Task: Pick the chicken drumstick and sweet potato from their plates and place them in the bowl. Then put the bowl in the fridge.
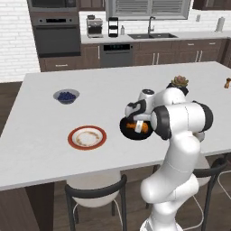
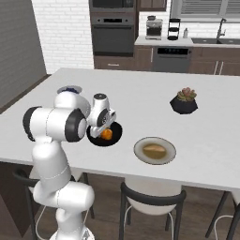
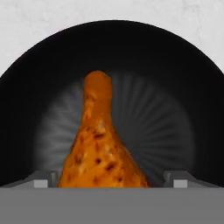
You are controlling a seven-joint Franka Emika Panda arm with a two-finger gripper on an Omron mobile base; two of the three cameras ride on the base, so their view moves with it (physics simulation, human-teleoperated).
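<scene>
The glossy black bowl (image 1: 125,131) (image 2: 117,131) (image 3: 26,109) sits on the white island counter. In it lies the golden-orange chicken drumstick (image 1: 132,127) (image 2: 108,134) (image 3: 98,144), bone end pointing away from the hand. My gripper (image 1: 138,122) (image 2: 101,126) (image 3: 111,179) hovers just over the bowl, open, its fingertips (image 3: 41,178) standing clear of the drumstick on either side. The tan sweet potato (image 2: 153,150) rests on the pale grey plate (image 2: 170,152) to the right of the bowl. The white plate with the orange-red rim (image 1: 72,137) holds no food. The fridge is out of view.
A small bowl of blueberries (image 1: 66,96) (image 2: 69,89) stands farther back on the left. A dark pot with a succulent (image 1: 179,83) (image 2: 183,101) is at the back right. Chairs (image 1: 94,191) (image 2: 152,197) are tucked under the counter's near edge.
</scene>
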